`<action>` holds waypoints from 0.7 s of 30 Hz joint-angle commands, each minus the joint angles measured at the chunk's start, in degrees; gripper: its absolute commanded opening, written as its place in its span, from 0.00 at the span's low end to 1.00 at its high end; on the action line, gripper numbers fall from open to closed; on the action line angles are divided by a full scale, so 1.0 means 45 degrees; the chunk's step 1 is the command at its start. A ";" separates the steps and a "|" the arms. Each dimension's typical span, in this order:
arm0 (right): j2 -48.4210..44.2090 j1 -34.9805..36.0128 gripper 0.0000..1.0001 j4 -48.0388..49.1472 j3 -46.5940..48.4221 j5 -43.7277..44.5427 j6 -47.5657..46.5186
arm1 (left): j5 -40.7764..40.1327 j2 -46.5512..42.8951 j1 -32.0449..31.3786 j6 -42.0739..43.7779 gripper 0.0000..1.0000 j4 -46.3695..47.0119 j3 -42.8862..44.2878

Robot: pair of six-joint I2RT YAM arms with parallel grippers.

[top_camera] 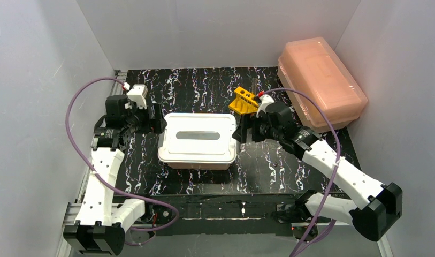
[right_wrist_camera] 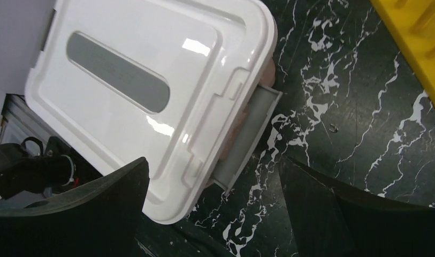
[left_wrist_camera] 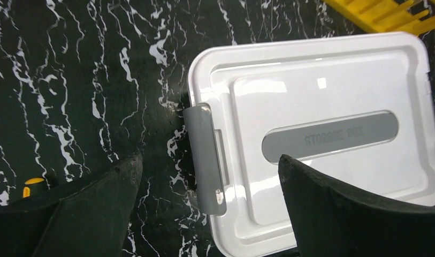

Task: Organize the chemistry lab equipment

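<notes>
A yellow tube rack (top_camera: 242,101) stands behind the right end of a white-lidded storage box (top_camera: 198,140); its edge also shows in the left wrist view (left_wrist_camera: 386,13) and the right wrist view (right_wrist_camera: 418,48). My left gripper (top_camera: 155,124) is open at the box's left end, its fingers either side of the grey latch (left_wrist_camera: 204,155), holding nothing (left_wrist_camera: 210,163). At the box's right end my right gripper (top_camera: 241,131) is open too. Its fingers straddle the other grey latch (right_wrist_camera: 247,139), which hangs swung out from the lid (right_wrist_camera: 151,80), and nothing is gripped (right_wrist_camera: 214,163).
A large closed pink tub (top_camera: 322,80) sits at the back right, close behind the right arm. The black marbled mat (top_camera: 204,85) runs to white walls on three sides. A purple cable (top_camera: 76,107) loops off each arm.
</notes>
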 commanded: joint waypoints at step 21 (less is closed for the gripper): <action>0.0827 -0.0377 0.98 0.3593 -0.2600 -0.1535 0.2368 | 0.0503 0.1040 -0.0020 0.1168 0.98 0.1524 -0.2118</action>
